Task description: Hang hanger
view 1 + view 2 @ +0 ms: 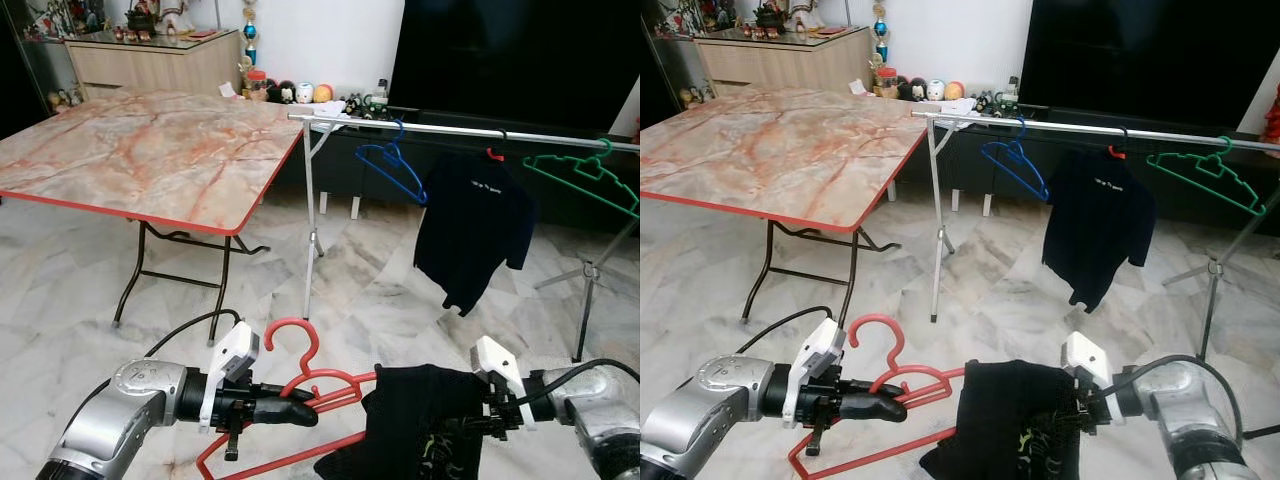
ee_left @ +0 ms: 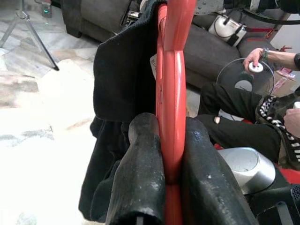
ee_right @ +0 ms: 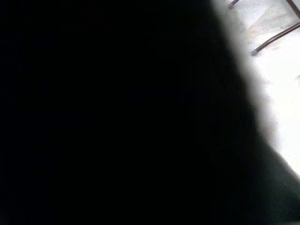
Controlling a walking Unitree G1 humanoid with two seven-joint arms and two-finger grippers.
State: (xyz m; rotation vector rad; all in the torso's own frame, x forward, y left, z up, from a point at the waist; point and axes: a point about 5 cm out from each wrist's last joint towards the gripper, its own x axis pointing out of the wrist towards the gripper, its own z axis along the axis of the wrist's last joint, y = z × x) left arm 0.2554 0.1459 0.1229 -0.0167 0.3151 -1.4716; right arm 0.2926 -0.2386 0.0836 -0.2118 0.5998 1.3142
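My left gripper (image 1: 298,408) is shut on the neck of a red hanger (image 1: 296,336), held low in front of me with its hook pointing up. In the left wrist view both black fingers (image 2: 140,164) clamp the red bar. A black garment (image 1: 415,420) drapes over the hanger's right side. My right gripper (image 1: 478,425) is pressed into that garment, and dark cloth covers its wrist view. Ahead stretches a silver clothes rail (image 1: 450,130) carrying a blue hanger (image 1: 395,165), a black T-shirt (image 1: 475,225) on a red hook, and a green hanger (image 1: 585,175).
A marble-topped folding table (image 1: 150,150) stands to the left, close to the rail's upright leg (image 1: 310,240). A large dark TV (image 1: 510,60) and a low cabinet sit behind the rail. In the left wrist view a seated person (image 2: 243,122) and a fan (image 2: 243,79) appear.
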